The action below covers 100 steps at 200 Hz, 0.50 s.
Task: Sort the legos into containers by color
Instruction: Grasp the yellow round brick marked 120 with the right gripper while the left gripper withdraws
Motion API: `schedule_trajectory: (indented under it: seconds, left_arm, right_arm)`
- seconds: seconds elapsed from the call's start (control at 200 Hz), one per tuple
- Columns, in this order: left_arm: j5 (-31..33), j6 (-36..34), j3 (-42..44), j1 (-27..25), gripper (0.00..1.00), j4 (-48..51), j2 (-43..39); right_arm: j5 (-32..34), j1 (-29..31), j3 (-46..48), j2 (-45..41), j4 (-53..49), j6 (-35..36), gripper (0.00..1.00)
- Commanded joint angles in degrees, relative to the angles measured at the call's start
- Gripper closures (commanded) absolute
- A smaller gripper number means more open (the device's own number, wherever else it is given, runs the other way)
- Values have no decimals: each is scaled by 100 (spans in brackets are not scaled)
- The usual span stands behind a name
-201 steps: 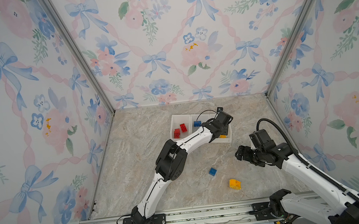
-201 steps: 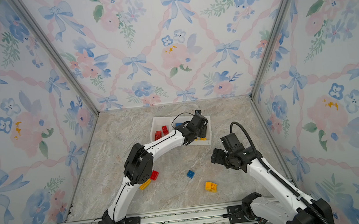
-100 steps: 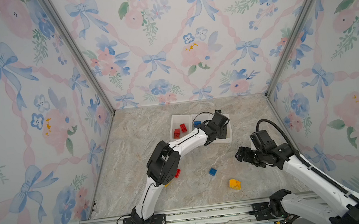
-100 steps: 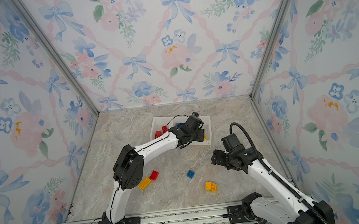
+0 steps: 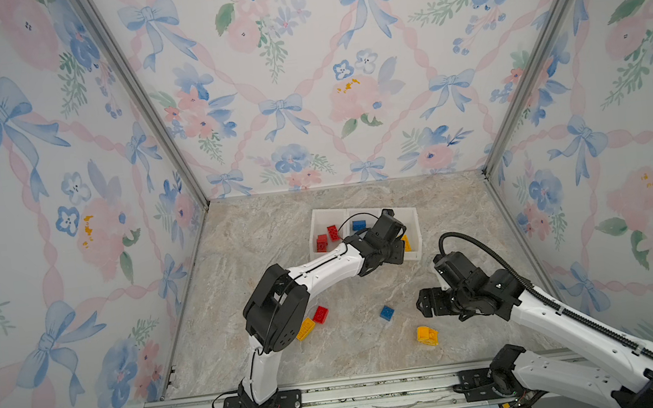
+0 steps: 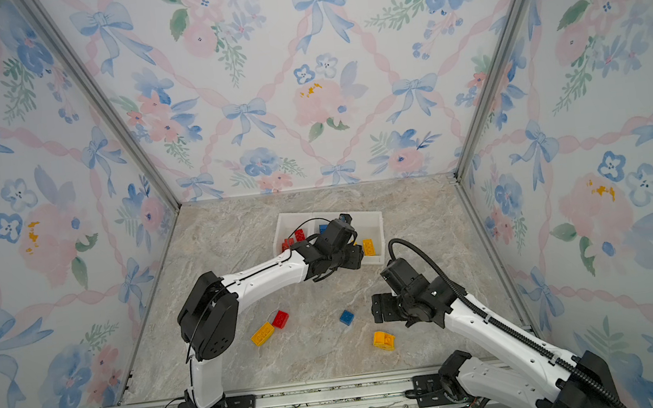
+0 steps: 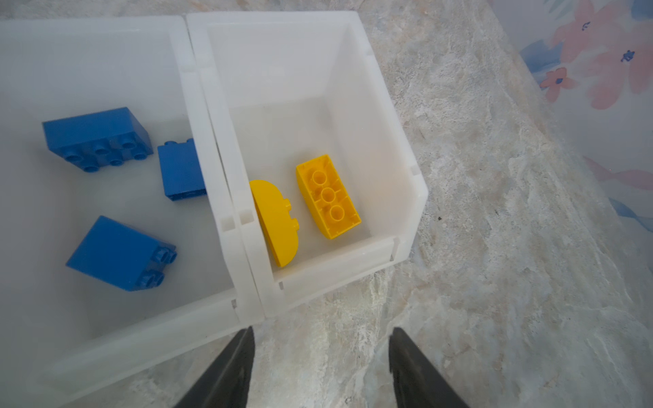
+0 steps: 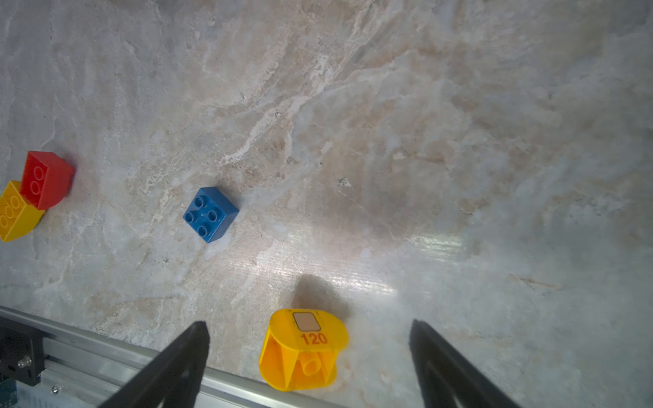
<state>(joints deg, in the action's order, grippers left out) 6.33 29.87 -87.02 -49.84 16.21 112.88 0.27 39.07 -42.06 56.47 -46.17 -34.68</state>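
The left wrist view shows the left end effector (image 7: 321, 333) open and empty beside the containers (image 7: 353, 123). Ahead of it lie two yellow bricks (image 7: 328, 197) in the end bin and three blue bricks (image 7: 99, 137) in the next. Only a top view shows red bricks (image 5: 332, 232) in the far bin. The right wrist view shows the right end effector (image 8: 308, 324) wide open. A yellow piece (image 8: 304, 349) marked 120 sits between its fingers, untouched on the bench (image 8: 424, 141). Beyond sit a loose blue brick (image 8: 211, 213) and a loose red brick (image 8: 46, 178) touching a loose yellow brick (image 8: 17, 212).
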Motion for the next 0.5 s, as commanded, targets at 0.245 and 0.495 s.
schedule_trajectory:
  seconds: [0.245,0.495]
  left_arm:
    - [-46,29,1120,52,35,-317,-986]
    - [25,69,1792,146,33,-364,-1604]
  right_arm:
    - [535,1186,280,168,-94,208,4]
    - [901,1790,111,702,67,674,3]
